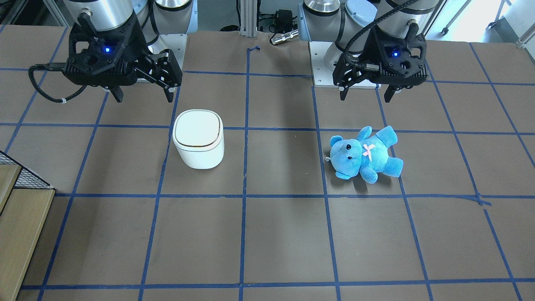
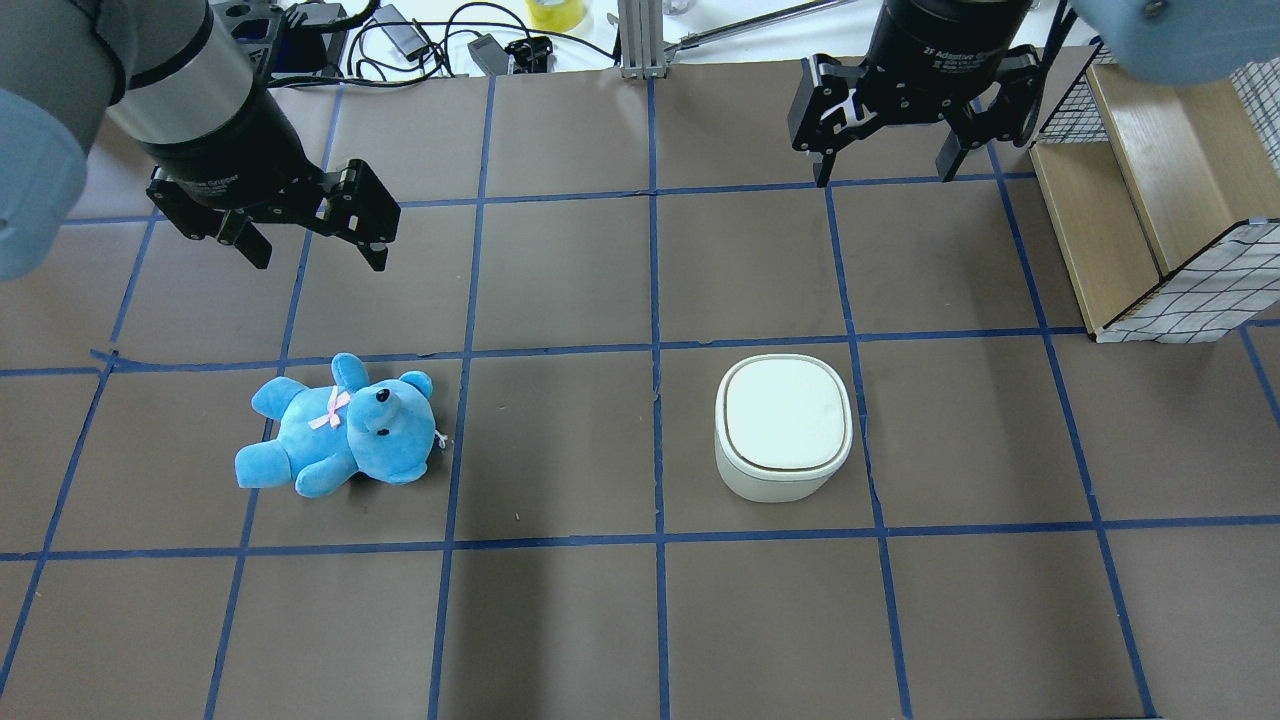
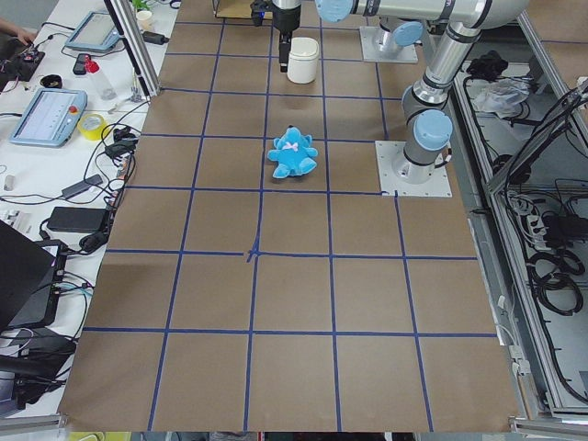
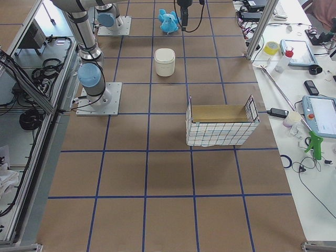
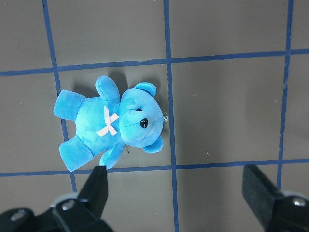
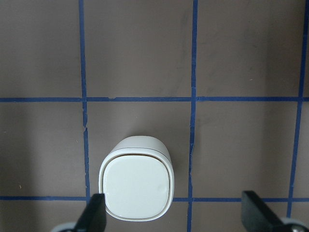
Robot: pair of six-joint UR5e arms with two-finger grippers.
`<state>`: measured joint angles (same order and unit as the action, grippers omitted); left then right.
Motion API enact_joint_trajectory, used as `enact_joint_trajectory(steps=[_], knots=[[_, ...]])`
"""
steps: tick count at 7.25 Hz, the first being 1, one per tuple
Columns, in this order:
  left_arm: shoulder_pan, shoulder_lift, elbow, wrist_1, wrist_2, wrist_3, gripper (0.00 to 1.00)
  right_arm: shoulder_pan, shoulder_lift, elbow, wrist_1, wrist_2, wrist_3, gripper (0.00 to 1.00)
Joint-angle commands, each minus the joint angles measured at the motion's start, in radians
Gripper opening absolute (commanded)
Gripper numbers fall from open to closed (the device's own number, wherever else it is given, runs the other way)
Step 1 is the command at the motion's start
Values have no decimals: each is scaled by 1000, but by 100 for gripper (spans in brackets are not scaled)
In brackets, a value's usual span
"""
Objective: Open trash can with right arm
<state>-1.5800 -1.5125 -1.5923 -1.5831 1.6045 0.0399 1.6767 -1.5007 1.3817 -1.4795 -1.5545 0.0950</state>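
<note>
On the brown table (image 2: pixel 560 600), which is marked into squares by blue tape lines, the trash can (image 1: pixel 198 140) is seen standing upright in the robot's right half. Its flat lid (image 2: pixel 785 412) is shut and edged by a thin dark-gold line. The can is set within one taped square, close to the line on its outer side. The right gripper (image 2: pixel 884 178) is held in the air, well apart from the can and touching nothing. Its fingers are spread wide and nothing is held between them. In the right wrist view the can is shown from above at the lower edge, with one dark fingertip (image 6: pixel 94 212) overlapping its corner in the picture. The left gripper (image 2: pixel 318 262) is likewise held above the table with its fingers wide apart and empty. A blue teddy bear (image 2: pixel 340 440) with a pink bow is seen lying on its back in the left half, well apart from the can. A wire-mesh crate (image 2: pixel 1150 230) with wooden panels inside is placed at the table's right end.
</note>
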Motion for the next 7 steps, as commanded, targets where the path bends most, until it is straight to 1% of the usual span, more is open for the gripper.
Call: enact_joint_trajectory(steps=[1, 4, 5, 6, 7], knots=[[-2, 0, 0, 0, 0, -2, 100, 0, -1, -3, -15, -7, -3, 100], [0, 0, 0, 0, 0, 0, 100, 8, -1, 8, -15, -13, 9, 100], [0, 0, 0, 0, 0, -2, 100, 8, -1, 11, -15, -16, 12, 90], [0, 0, 0, 0, 0, 0, 100, 9, -1, 22, 5, -6, 14, 34], [0, 0, 0, 0, 0, -2, 100, 20, -3, 49, 40, 2, 67, 1]])
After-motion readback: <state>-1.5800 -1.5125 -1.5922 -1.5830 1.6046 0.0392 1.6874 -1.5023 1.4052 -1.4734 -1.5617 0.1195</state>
